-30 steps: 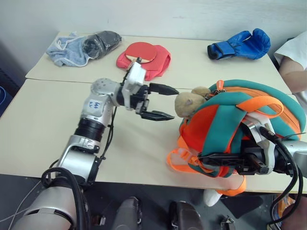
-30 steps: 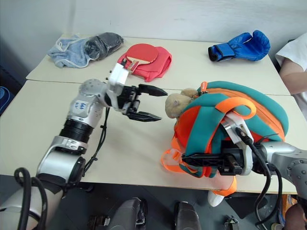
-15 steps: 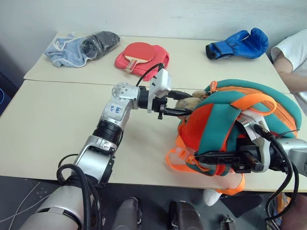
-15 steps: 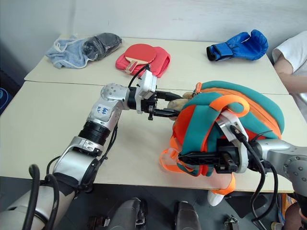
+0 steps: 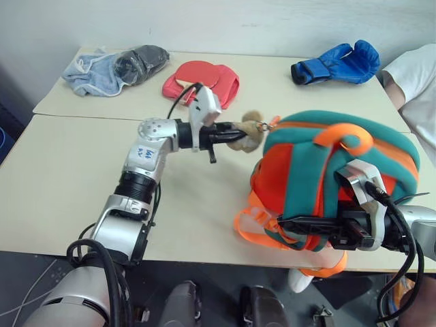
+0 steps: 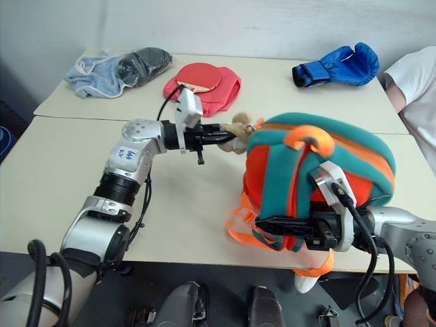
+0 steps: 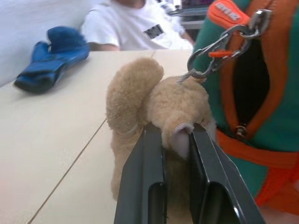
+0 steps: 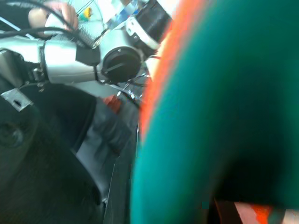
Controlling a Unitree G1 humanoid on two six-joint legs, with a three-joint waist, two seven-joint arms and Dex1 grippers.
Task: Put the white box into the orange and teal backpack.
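The left gripper (image 7: 176, 140), open a second ago, now pinches the plush charm (image 5: 246, 132) on the backpack (image 5: 327, 170), whose strap the right gripper (image 5: 294, 223) clamps at the table (image 5: 61, 177) edge; the box isn't visible, so it's most likely already in the bag.

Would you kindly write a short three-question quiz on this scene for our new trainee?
1. True or false: the left end effector is shut on the plush charm.
2. Which lies nearer the person's sleeve: A) blue boxing glove, B) red cloth?
3. Fill in: the right end effector grips a ____ strap of the orange and teal backpack.

Key: 1 true; 2 A; 3 teal.
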